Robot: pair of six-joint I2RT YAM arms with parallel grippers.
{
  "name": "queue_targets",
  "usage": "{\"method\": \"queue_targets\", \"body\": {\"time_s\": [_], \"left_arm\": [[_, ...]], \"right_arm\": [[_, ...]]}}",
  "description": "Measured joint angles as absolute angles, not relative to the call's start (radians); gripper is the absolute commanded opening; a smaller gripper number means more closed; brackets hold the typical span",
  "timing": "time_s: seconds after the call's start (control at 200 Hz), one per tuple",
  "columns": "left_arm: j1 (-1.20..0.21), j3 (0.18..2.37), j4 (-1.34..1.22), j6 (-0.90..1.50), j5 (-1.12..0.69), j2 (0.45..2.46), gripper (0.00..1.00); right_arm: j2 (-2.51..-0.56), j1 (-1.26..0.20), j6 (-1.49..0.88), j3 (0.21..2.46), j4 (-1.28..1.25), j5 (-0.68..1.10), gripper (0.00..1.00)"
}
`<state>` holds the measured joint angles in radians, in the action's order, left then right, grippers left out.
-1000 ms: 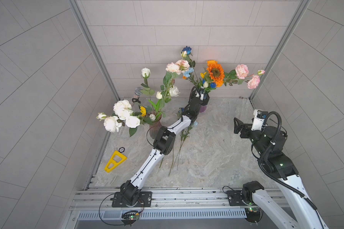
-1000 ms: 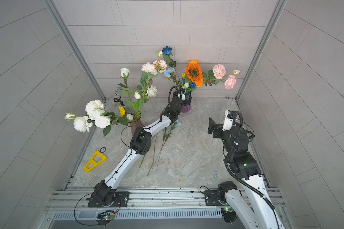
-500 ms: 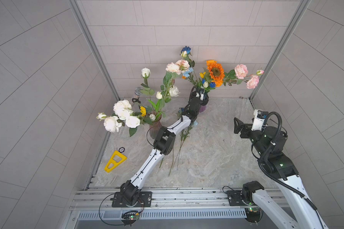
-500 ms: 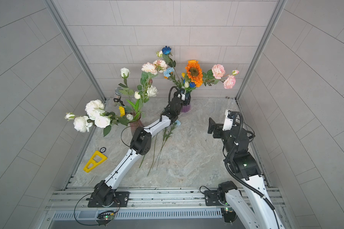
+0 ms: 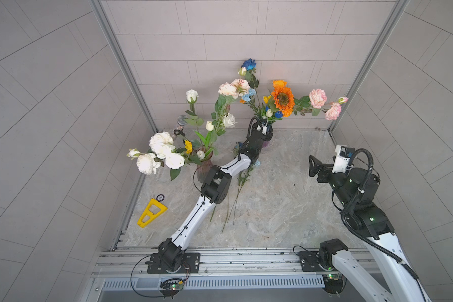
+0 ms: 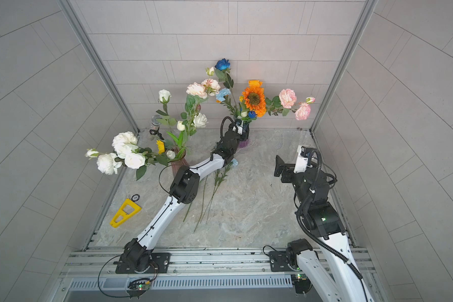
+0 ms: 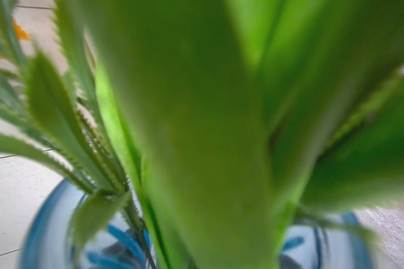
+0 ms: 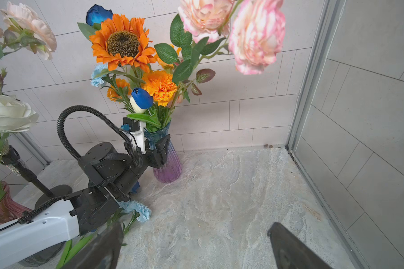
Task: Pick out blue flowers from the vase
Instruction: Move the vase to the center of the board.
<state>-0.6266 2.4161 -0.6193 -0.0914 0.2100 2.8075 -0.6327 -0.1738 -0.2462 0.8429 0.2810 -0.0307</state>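
Left gripper (image 8: 158,149): reaches to the neck of the vase (image 8: 170,167), at the back of the table, about 12 o'clock in both top views. One black finger (image 8: 164,144) lies against the glass just under the rim. Jaw width is hidden by leaves and glass, so cannot tell whether anything is gripped.
Left wrist view: fills with blurred green leaves, with the blue glass rim just beneath.
Right gripper (image 5: 314,167): hangs with jaws spread wide and empty, at about 4 o'clock from the vase, well apart from every flower.
Dark blue tulip bud (image 5: 279,114): nearest bloom to the left gripper, at about 1 o'clock from it. Small and closed, deep blue with a white base.
Light blue carnation (image 5: 248,94): stands in the vase at about 11 o'clock from the left gripper, higher than the bud. Frilly and pale blue.
Dark blue rose (image 5: 249,64): tallest bloom, also at about 11 o'clock and farthest from the left gripper, close to the back wall. Deep blue, on a long green stem.
Blue flowers on the table (image 5: 285,209): lie at about 6 to 7 o'clock from the left gripper, partly under the left arm. A pale blue carnation head (image 8: 138,209) shows beside the arm, and long green stems (image 5: 234,201) point toward the front.
Vase look: upright glass, blue at the top shading to purple at the foot. Also holds an orange sunflower (image 8: 123,43) and pink blooms (image 8: 254,35).
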Motion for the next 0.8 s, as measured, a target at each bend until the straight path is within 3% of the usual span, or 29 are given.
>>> {"method": "queue_targets", "body": {"time_s": [0.305,0.796], "left_arm": [[-0.632,2.301,-0.649,-0.058,0.205,2.741,0.54],[-0.732,1.829,-0.798,-0.049,0.196,2.473,0.54]], "right_arm": [[-0.629,-0.174,-0.246,0.842,0.281,-0.031,0.99],[-0.637,-0.173,-0.235,0.909,0.31,-0.027,0.99]]}}
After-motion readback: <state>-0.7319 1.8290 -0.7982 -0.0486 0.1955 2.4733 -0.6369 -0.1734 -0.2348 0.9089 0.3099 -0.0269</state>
